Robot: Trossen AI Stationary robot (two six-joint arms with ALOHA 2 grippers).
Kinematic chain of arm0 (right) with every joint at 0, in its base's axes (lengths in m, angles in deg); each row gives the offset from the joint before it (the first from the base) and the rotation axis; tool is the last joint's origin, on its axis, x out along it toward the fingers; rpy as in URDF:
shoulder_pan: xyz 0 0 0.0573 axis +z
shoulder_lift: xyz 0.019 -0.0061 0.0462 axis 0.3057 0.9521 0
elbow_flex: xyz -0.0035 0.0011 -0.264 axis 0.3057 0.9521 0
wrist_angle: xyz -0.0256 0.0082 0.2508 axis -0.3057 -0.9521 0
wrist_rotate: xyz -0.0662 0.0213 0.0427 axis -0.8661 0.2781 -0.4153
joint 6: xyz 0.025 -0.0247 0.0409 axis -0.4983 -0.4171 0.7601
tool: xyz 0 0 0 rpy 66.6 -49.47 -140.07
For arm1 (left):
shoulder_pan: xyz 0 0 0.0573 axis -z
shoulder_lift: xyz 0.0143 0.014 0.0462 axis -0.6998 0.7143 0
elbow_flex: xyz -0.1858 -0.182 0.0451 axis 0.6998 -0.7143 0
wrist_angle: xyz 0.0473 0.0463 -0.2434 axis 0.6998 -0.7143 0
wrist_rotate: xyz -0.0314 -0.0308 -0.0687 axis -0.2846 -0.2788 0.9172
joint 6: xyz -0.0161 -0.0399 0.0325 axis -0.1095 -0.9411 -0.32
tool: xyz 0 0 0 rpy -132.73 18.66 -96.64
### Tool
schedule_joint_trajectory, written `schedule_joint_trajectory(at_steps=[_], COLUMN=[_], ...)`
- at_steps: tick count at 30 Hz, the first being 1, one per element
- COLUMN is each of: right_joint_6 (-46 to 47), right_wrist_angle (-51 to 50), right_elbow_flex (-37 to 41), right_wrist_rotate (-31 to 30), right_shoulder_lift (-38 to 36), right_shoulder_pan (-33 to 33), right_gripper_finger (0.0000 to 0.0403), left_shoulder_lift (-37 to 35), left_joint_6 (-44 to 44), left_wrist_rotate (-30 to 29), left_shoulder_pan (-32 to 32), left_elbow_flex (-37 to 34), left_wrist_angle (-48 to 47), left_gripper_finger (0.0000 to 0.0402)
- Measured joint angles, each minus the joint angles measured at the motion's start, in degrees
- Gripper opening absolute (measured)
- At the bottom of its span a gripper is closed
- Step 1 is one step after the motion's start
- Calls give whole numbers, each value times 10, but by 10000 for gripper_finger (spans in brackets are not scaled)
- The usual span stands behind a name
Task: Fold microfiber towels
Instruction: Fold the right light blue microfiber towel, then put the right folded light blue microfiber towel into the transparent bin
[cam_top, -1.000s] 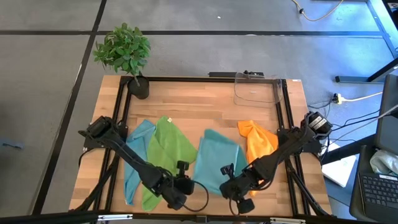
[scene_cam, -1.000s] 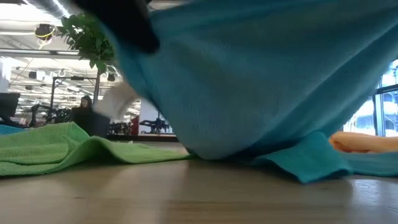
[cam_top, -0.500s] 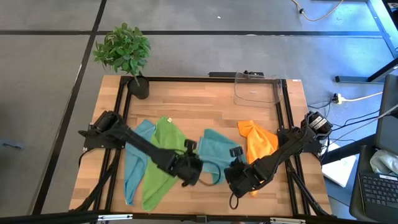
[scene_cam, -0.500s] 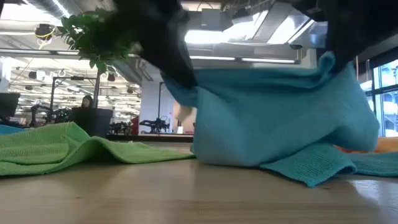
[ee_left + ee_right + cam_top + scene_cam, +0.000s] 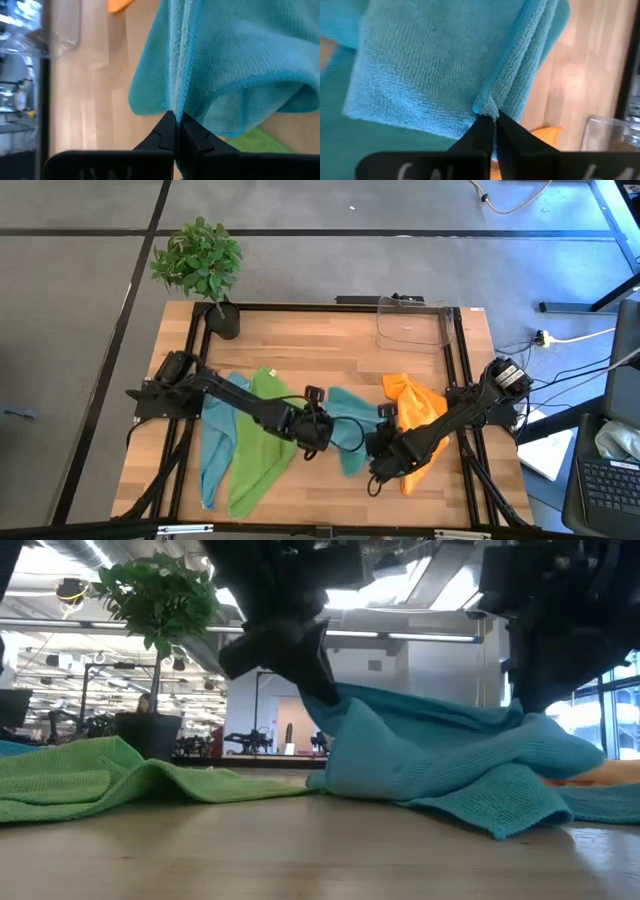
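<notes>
Pinching the teal towel [image 5: 345, 435] at two edges: left claw [image 5: 318, 427] pressed together on its nine-o'clock side, right claw [image 5: 380, 442] pressed together on its three-o'clock side. Bunched at the table's [image 5: 320, 345] centre, drooping toward six o'clock between the two claws. Seen from table height as a rumpled teal heap [image 5: 450, 765], resting on the wood, with a dark claw [image 5: 300, 655] biting its upper nine-o'clock corner and another [image 5: 540, 670] above its three-o'clock side. Gripping a doubled teal hem [image 5: 182, 65] between closed fingertips [image 5: 167, 127] in the left wrist view. Clamping a folded teal edge [image 5: 445, 70] likewise between shut fingertips [image 5: 485, 127] in the right wrist view.

Lying flat at nine o'clock of the teal one: lime green towel [image 5: 262, 445], touching a light blue towel [image 5: 215, 440] farther toward nine. Crumpled at three o'clock, just beside the right arm: orange towel [image 5: 415, 415]. Standing at the eleven-o'clock corner: potted plant [image 5: 200, 265]. Sitting at one o'clock by the table's edge: clear plastic bin [image 5: 412, 322].
</notes>
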State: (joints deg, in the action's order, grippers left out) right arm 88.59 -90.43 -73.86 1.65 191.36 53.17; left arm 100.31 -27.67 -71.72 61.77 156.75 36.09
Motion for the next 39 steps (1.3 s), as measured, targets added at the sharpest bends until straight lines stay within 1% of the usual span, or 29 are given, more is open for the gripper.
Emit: schedule_joint_trajectory(at_steps=[4,6,11,17,22,26,29,30,32,34,39], right_joint_6=[-2,4,30,43,43,39,4,-16,-58,-85,-95], right_wrist_angle=[8,4,11,11,2,-10,11,35,74,99,108], right_elbow_flex=[22,33,64,77,65,52,50,52,55,55,33], right_wrist_rotate=[-3,19,43,22,-15,-39,-43,-41,-18,-3,-2], right_shoulder_lift=[0,0,0,0,0,0,0,0,0,0,0], right_shoulder_pan=[-3,-4,-10,-10,-8,2,12,16,26,37,61], right_gripper_finger=[22,28,61,109,126,127,127,127,127,127,127], left_shoulder_lift=[0,0,-1,-1,-1,-1,-1,-1,-1,-1,0], left_joint_6=[0,-3,10,13,26,19,3,-3,-16,-35,-102], left_wrist_rotate=[44,44,66,71,73,68,61,60,55,39,1], left_shoulder_pan=[-30,-42,-62,-73,-74,-67,-54,-48,-33,-16,28], left_elbow_flex=[0,-3,-2,-2,-2,-2,-1,-1,-1,-1,-1], left_wrist_angle=[-2,-19,-8,0,29,32,31,31,27,15,-43], left_gripper_finger=[1,7,44,93,116,119,118,118,118,117,117])
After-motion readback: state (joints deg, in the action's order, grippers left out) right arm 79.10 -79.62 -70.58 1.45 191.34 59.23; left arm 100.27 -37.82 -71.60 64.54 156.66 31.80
